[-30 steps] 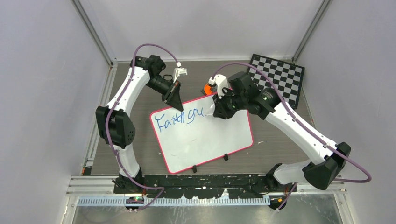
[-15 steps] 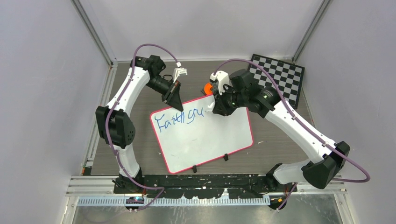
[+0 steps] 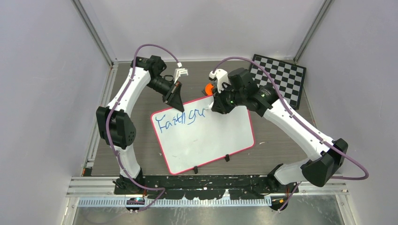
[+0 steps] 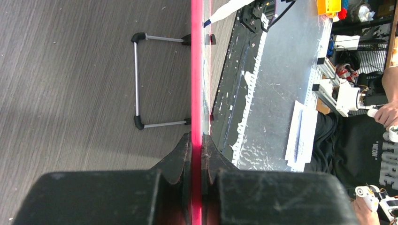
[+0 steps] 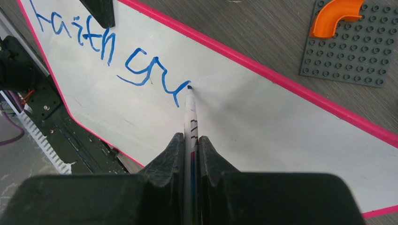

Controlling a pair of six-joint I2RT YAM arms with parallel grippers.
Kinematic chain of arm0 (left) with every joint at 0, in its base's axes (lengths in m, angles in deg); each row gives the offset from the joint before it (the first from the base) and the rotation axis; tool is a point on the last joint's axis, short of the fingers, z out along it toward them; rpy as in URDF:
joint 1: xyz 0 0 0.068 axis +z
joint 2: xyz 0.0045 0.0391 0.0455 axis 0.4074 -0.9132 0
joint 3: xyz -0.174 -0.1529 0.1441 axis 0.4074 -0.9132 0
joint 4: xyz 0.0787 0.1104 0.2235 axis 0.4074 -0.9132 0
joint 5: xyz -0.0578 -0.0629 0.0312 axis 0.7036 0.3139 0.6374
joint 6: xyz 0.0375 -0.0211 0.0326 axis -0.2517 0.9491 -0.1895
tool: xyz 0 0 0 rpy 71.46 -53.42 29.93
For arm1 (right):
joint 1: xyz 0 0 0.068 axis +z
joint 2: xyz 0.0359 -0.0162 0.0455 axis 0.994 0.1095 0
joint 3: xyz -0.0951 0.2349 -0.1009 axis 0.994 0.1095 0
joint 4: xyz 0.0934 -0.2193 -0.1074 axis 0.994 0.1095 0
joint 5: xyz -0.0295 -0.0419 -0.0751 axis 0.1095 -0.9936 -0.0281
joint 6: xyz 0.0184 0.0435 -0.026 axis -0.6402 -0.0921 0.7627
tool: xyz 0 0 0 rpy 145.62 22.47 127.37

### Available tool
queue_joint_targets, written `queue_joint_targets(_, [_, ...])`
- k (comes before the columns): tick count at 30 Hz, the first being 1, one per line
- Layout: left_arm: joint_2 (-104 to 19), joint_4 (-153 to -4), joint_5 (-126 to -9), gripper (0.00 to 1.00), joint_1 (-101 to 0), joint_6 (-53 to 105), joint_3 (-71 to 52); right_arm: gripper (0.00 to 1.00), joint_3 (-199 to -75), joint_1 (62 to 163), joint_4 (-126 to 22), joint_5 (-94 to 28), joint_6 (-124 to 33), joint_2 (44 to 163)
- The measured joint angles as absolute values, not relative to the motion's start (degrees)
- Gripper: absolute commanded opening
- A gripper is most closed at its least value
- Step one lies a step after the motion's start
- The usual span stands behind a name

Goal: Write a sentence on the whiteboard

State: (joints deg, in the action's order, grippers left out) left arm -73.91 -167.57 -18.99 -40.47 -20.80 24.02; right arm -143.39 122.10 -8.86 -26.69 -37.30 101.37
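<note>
Your left claw (image 4: 196, 140) pinches the whiteboard (image 3: 206, 136) by its rim; it looks stiff and light. Your right claw (image 5: 190, 138) grips the pen (image 5: 189, 108).

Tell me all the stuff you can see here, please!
whiteboard: one, white, pink rim, middle of table.
sentence: one, blue, unfinished, whiteboard's far left.
marker: one, white, tip touching whiteboard.
checkered board: one, black-and-white, far right.
studded plate: one, grey, beyond whiteboard.
curved piece: one, orange, on studded plate.
left gripper: one, black, clamping whiteboard's rim.
right gripper: one, black, holding marker.
</note>
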Motion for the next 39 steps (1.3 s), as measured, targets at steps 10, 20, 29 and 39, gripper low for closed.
queue_joint_targets(10, [-73.9,-167.5,-19.0,0.00,-40.5,-20.8,23.8,0.00,-143.4,120.9,-8.3,-26.9,-36.8,101.0])
queue_joint_targets(20, [-73.9,-167.5,-19.0,0.00,-40.5,-20.8,23.8,0.00,-143.4,119.9,-7.5,-26.6,-36.1,100.6])
queue_joint_targets(29, [-73.9,-167.5,-19.0,0.00,-40.5,-20.8,23.8,0.00,-142.2,120.6,-7.0,-25.7,-36.0,100.6])
queue_joint_targets(39, [-73.8,-167.6,-19.0,0.00,-40.5,-20.8,23.8,0.00,-141.7,121.1,-3.2,-26.3,-34.4,100.3])
